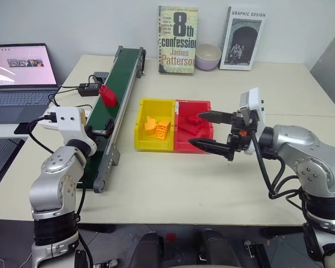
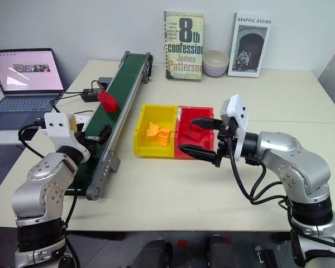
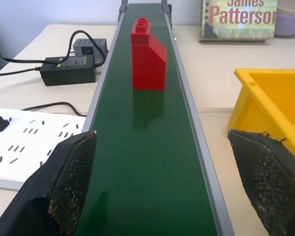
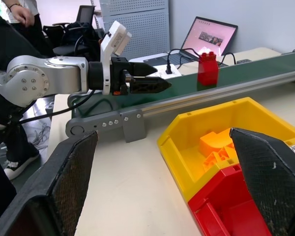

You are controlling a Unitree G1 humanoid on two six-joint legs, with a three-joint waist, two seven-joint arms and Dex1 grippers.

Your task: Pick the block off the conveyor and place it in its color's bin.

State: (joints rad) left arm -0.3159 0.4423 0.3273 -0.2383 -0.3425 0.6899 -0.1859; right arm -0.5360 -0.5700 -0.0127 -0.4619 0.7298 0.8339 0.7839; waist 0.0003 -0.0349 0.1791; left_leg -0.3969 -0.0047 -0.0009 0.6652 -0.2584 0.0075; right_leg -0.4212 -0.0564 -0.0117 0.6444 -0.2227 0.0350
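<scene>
1. Left gripper (image 3: 157, 187) sits low over the near end of the conveyor (image 1: 118, 89), pointing along the belt; fingers (image 3: 71, 182) spread wide, one to each side of the belt, nothing between them.
2. Right gripper (image 1: 211, 131) hangs just past the near right corner of the red bin (image 1: 204, 106), pointing across toward the conveyor; jaws spread, empty; likely not the arm for this pick.
3. Yellow bin (image 1: 140, 120) joins the red one on the conveyor side; orange blocks (image 1: 158, 128) in the yellow, a pile of red blocks (image 1: 192, 125) in the red.
4. Block (image 3: 147, 61) stands upright on the green belt, further along from the left gripper, about mid-belt, on the gripper's centre line, well apart from the fingertips, untouched.
5. Handling, judged: hard moulded plastic, light, rigid, not fragile; smooth faces may slip a bit, so a firm pinch is wanted.
6. Grip spot, judged: the two flat side faces of the lower body, below the studded top and the sloped shoulder; the slope would let a pad slide off; it is narrower than the belt, so the present spread clears it easily.
7. Laptop (image 1: 22, 84), power adapter (image 1: 89, 88) and books (image 1: 177, 39) lie beyond, clear of the reach.
</scene>
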